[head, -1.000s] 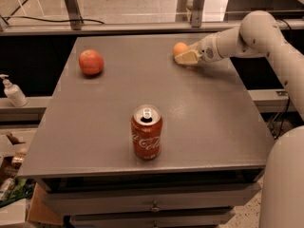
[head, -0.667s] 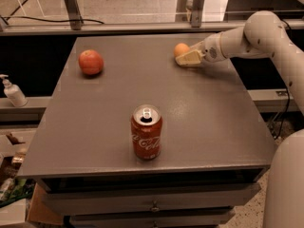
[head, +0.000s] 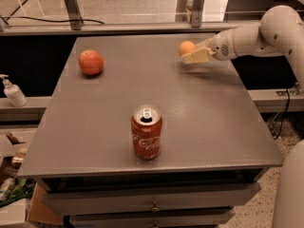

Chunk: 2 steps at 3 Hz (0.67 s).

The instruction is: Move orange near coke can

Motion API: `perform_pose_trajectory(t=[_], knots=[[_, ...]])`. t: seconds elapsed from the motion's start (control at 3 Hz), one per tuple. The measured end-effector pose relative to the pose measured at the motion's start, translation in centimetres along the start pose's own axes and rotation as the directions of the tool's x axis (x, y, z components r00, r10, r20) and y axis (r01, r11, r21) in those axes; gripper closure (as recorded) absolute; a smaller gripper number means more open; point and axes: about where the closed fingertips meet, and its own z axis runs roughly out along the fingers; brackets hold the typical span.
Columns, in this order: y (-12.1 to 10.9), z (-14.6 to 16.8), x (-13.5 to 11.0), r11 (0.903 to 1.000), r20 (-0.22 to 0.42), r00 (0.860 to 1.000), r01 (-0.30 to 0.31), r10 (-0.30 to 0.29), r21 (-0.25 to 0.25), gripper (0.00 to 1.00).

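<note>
The orange [head: 185,47] is small and yellow-orange, at the far right of the grey table [head: 213,122]. My gripper [head: 191,52] reaches in from the right and is shut on the orange, holding it a little above the tabletop with a shadow beneath. The red coke can [head: 146,133] stands upright near the table's front edge, left of centre, well apart from the orange and the gripper.
A larger reddish-orange fruit [head: 90,62] lies at the far left of the table. A white pump bottle [head: 13,92] stands on a ledge left of the table. Drawers sit under the tabletop. My white arm [head: 266,32] spans the far right corner.
The gripper and the orange have moved slightly up and to the right, off the tabletop. The can and the reddish fruit have not moved.
</note>
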Motion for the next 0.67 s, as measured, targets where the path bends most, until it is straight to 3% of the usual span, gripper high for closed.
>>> perform_pose_trajectory(t=[0.33, 0.67], knots=[[3.1, -2.4, 0.9, 0.9906, 0.001, 1.0, -0.005, 0.006, -0.137, 1.0], [4.3, -2.5, 1.4, 0.9832, -0.018, 1.0, -0.007, 0.004, -0.182, 1.0]])
